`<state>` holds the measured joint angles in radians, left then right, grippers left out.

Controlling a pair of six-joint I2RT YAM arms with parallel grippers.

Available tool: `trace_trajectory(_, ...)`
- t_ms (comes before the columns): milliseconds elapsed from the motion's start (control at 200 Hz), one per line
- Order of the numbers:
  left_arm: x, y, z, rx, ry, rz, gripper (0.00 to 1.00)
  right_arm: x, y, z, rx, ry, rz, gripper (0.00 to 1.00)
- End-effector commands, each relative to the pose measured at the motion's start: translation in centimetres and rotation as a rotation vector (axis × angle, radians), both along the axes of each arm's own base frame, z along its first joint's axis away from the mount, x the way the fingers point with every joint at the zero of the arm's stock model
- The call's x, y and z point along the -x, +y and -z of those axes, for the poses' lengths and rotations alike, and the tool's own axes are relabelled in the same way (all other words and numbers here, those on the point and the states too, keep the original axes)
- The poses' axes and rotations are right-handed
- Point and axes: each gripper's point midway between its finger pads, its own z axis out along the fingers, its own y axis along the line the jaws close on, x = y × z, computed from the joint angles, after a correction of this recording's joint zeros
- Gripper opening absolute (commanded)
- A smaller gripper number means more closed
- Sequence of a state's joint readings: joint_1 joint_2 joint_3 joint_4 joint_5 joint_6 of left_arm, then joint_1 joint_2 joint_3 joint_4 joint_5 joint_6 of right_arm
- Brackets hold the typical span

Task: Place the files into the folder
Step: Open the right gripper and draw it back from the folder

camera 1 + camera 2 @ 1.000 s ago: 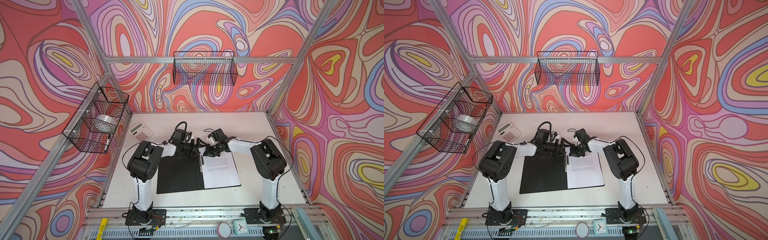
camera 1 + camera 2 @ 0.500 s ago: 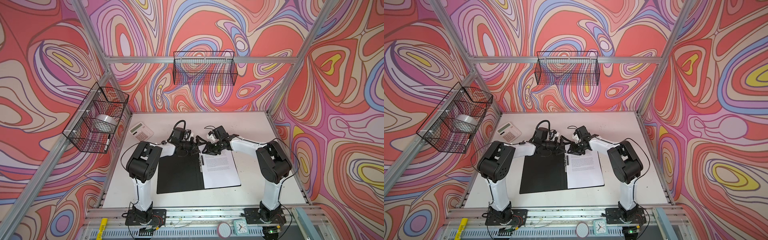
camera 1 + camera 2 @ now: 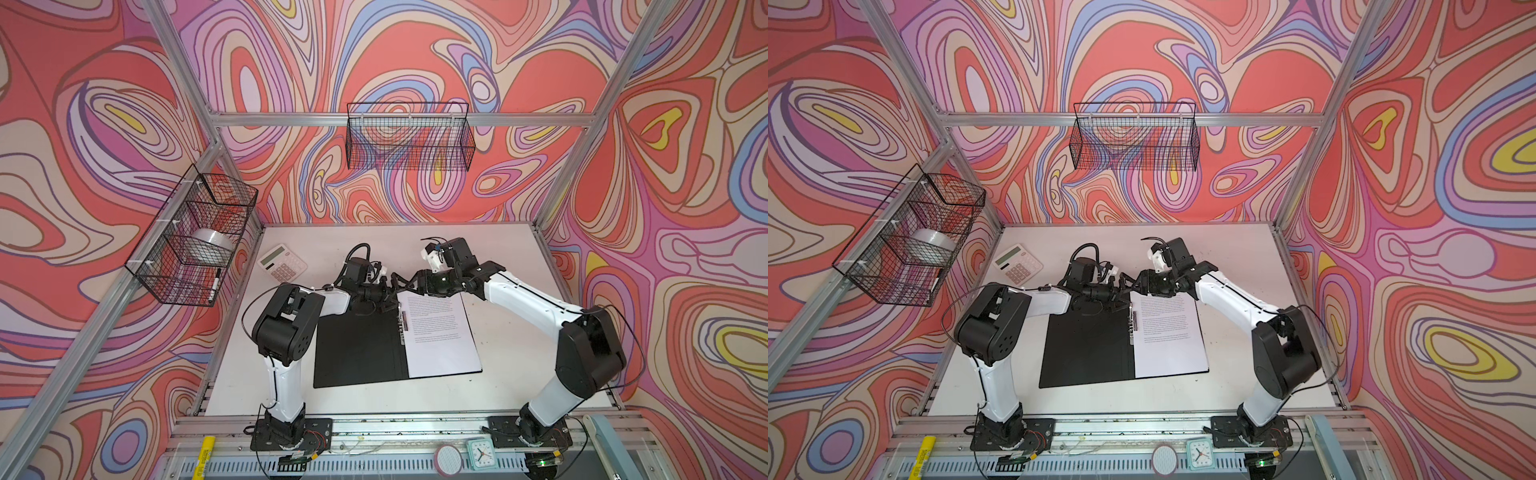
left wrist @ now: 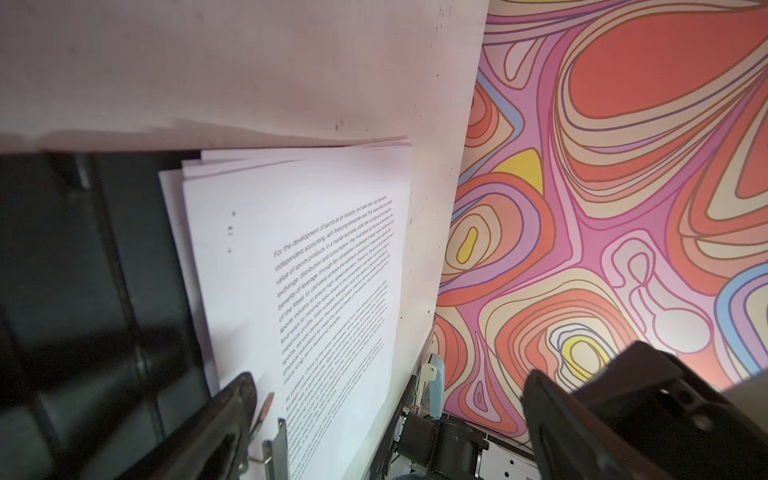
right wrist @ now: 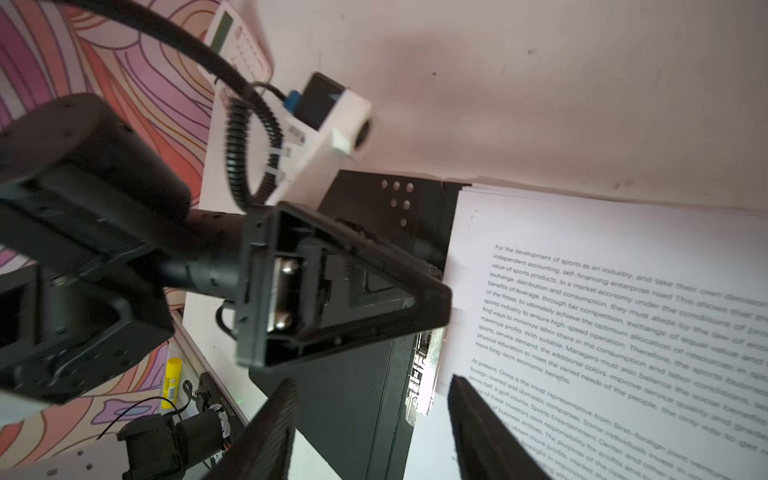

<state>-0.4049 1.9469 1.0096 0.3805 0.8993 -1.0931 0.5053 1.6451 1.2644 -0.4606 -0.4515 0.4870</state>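
Note:
The folder (image 3: 357,345) (image 3: 1088,349) lies open on the white table, black inside up, with a metal clip (image 4: 276,449) (image 5: 424,374) along its spine. The files (image 3: 440,336) (image 3: 1169,340), several printed white sheets in a slightly fanned stack, rest on its right half. My left gripper (image 3: 392,297) (image 3: 1123,296) (image 4: 386,395) is wide open at the far end of the spine, holding nothing. My right gripper (image 3: 405,284) (image 3: 1136,284) (image 5: 372,415) hovers open over the far left corner of the files (image 5: 623,332), close to the left gripper, with nothing between its fingers.
A white-and-pink calculator (image 3: 282,264) lies at the table's far left. A wire basket (image 3: 191,237) with a tape roll hangs on the left wall, another wire basket (image 3: 409,137) on the back wall. A small clock (image 3: 480,453) sits on the front rail.
My right gripper has gone from shut to open over the far edge of the files, and its elbow has swung out to the right. The left arm and the papers have stayed put.

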Motion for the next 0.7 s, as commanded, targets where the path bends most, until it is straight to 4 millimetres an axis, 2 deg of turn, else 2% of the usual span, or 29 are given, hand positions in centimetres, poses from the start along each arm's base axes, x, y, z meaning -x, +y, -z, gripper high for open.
trace_trajectory(0,0.3,-0.3,-1.9,0.041,-0.036,0.015,1.0,0.9,-0.5,-1.7,0.004,-0.047,-0.017,0.63)
trace_trajectory(180,0.7,-0.2,-2.4,0.044,-0.043,0.02,1.0,1.6,-1.4,-3.5,0.0,-0.09,0.007,0.63)
trace_trajectory(391,1.5,-0.3,-3.3,0.048,-0.052,0.029,1.0,1.6,-2.1,-3.9,0.005,-0.096,0.045,0.7)
trace_trajectory(571,3.1,-0.8,-3.5,0.04,-0.056,0.049,1.0,1.5,-2.8,-4.4,-0.026,-0.097,0.082,0.71)
trace_trajectory(696,4.6,-1.2,-3.1,0.028,-0.05,0.061,1.0,1.3,-4.2,-5.0,-0.04,-0.105,0.127,0.71)
